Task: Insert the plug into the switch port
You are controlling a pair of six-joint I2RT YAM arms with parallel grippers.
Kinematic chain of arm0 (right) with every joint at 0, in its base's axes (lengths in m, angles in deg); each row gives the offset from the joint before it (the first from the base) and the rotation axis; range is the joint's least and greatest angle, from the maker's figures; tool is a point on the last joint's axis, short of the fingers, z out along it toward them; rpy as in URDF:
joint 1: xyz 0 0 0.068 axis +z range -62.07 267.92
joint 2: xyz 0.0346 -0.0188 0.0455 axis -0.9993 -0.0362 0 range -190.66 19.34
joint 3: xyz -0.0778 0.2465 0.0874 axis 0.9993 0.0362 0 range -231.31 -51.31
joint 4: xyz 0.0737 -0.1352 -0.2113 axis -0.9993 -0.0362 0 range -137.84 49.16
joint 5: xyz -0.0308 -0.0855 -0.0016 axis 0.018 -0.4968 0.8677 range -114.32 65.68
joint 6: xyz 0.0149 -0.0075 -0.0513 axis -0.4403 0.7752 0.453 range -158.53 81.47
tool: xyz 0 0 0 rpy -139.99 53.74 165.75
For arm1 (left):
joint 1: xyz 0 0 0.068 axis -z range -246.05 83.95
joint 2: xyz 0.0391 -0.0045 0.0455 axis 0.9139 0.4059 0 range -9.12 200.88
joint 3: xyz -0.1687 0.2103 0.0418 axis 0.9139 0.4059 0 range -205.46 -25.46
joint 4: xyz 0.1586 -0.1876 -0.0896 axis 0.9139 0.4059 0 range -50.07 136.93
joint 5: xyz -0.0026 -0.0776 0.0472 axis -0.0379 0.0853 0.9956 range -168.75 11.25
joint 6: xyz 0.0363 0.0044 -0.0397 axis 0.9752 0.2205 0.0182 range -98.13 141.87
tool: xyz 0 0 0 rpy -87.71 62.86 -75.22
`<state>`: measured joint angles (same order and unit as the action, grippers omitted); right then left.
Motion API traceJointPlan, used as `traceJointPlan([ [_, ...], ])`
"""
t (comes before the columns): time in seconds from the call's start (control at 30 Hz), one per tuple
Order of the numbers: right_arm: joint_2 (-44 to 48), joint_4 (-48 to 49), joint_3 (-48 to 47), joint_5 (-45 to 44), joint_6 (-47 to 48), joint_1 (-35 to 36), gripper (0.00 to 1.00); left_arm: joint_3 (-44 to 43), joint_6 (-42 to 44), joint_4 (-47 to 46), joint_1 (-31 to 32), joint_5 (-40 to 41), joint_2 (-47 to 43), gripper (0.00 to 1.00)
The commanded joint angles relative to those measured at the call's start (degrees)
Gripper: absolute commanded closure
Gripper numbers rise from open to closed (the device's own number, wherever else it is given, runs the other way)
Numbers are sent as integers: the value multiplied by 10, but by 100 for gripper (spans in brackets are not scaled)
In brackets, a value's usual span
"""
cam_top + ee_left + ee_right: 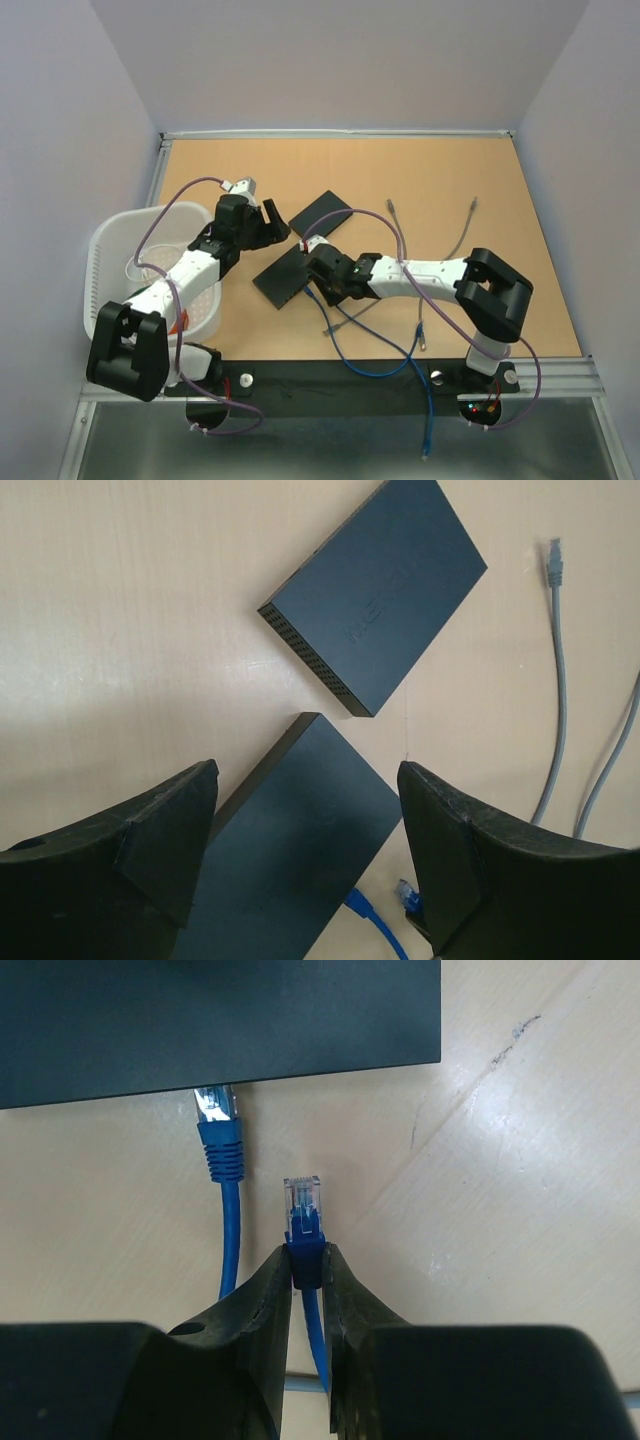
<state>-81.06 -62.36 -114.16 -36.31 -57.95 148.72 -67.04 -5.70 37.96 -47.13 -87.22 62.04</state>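
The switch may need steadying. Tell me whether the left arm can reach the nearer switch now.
Probably yes: the left hand hangs open right above the nearer switch, nothing between them; the right hand, gripping the plug, is beside one edge.

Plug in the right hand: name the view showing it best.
Right wrist view. The plug sits centred, blue boot pinched by the right hand, clear tip aimed at the switch. The left wrist view catches only a blue glimpse at its bottom edge; the top view is too distant.
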Motion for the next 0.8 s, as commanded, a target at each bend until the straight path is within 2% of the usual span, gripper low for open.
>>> traceJointPlan([
  [0.0, -8, 34, -23, 22, 5, -14, 100, -2, -3, -36, -2, -26, 24, 20],
  [0.33, -39, 40, -58, 50, 21, -31, 100, 26, -13, -63, -1, -38, 65, 30],
  [0.77, -61, 34, -76, 76, 25, -32, 100, 70, -31, -125, -1, -63, 87, 34],
])
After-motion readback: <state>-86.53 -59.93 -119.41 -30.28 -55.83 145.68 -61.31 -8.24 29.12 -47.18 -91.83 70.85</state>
